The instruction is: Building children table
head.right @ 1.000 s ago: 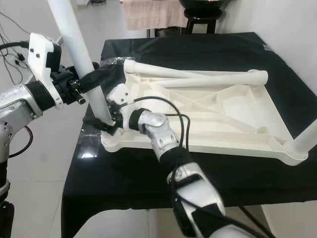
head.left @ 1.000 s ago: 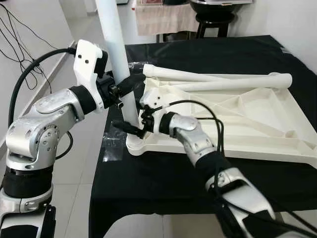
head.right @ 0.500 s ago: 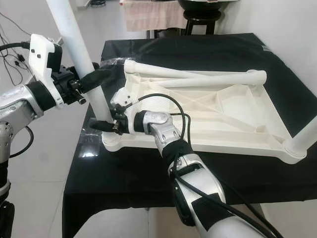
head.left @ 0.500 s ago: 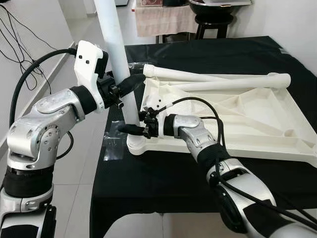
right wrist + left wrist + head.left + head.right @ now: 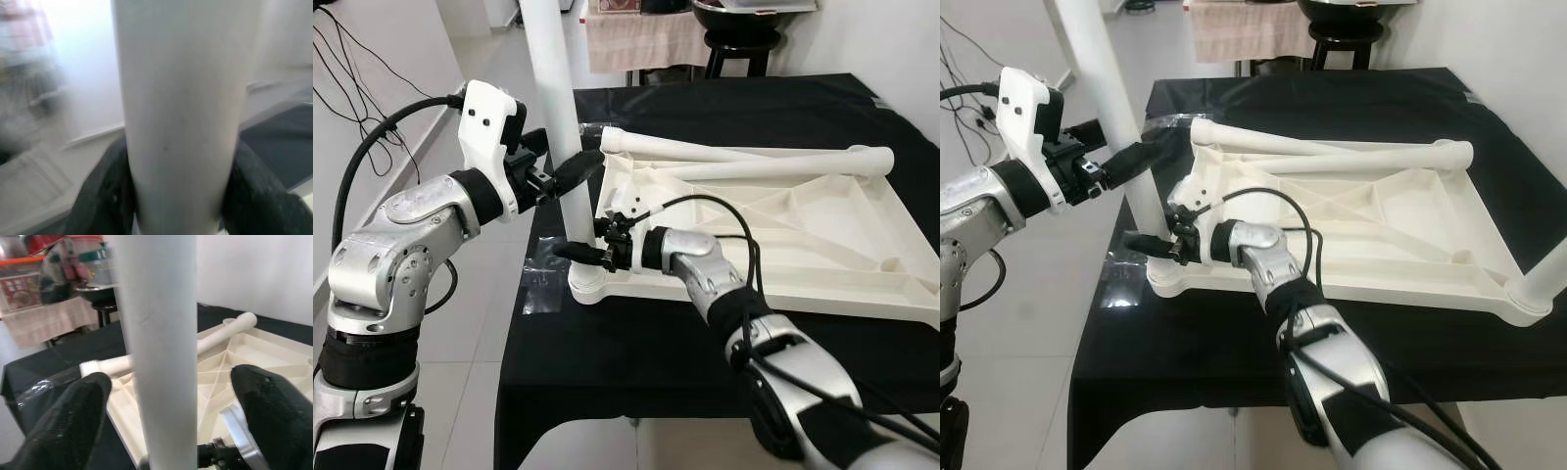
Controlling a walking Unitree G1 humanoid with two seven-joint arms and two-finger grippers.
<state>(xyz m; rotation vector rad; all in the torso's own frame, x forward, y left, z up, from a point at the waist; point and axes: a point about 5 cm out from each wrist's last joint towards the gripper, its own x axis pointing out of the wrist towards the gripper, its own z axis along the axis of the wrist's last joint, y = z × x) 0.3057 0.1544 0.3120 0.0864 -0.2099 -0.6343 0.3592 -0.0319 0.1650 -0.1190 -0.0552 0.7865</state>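
Note:
A white table top (image 5: 822, 225) lies upside down on the black-covered table. A white leg (image 5: 558, 88) stands upright in its near-left corner socket (image 5: 585, 284). My left gripper (image 5: 558, 155) is at the leg's mid height, open, with one finger on each side and a gap to the leg (image 5: 156, 357). My right gripper (image 5: 576, 253) is low at the leg's foot, shut on the leg (image 5: 181, 122), with both black fingers pressed against it. Two loose legs (image 5: 744, 162) lie across the far side of the top. Another leg (image 5: 1538, 279) stands in the near-right corner.
The black cloth (image 5: 705, 98) ends close to the left of the corner socket, with tiled floor below. A crumpled clear wrap (image 5: 543, 284) lies by that edge. A black stool (image 5: 744, 39) and a cloth-draped stand (image 5: 636, 34) are behind the table. Cables (image 5: 352, 59) hang at the far left.
The leg still stands in its socket, its tilt barely changed. My left gripper's fingers have spread off the leg. My right gripper stays shut at the foot.

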